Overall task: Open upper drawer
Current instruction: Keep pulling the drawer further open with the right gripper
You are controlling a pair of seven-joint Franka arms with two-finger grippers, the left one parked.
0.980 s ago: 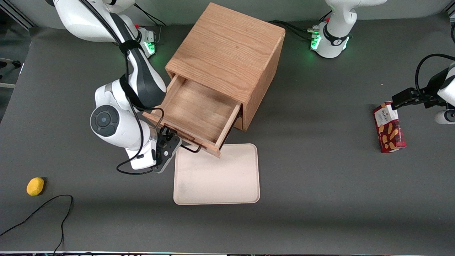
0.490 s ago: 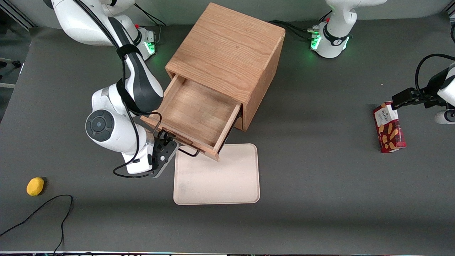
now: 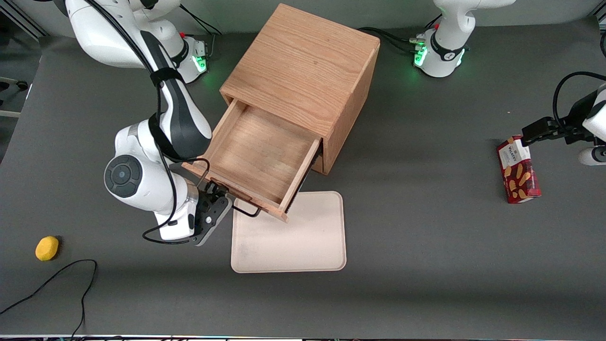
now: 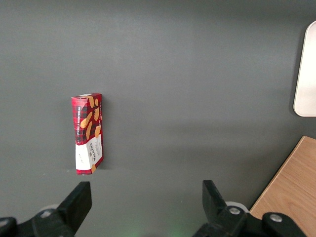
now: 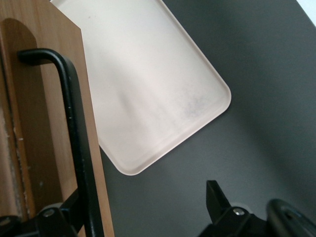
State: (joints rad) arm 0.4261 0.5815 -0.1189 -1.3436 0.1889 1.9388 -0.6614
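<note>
On the dark table, from the working arm's end toward the parked arm's end, I count:

- Yellow round object: one, near the table's edge at the working arm's end.
- Loose black cable: one, curling just nearer the front camera than the yellow object.
- Gripper: one, at the drawer front's corner toward the working arm's end. The forearm comes down alongside the drawer's side, the wrist is bent, and the hand is turned in toward the handle. Its fingers stand apart. One finger is right beside the handle bar and the other is well apart from it; I cannot tell whether the first touches the bar.
- Oak cabinet: one, mid-table, set at an angle.
- Upper drawer: one, pulled well out of the cabinet, its box bare inside. It points toward the front camera and slightly toward the working arm's end. Its front panel's long axis runs diagonally across the table.
- Black wire handle: one, on that front.
- Cream tray: one, flat on the table, nearer the front camera than the cabinet. The drawer front overhangs its corner.
- Red biscuit box: one, lying flat toward the parked arm's end.
</note>
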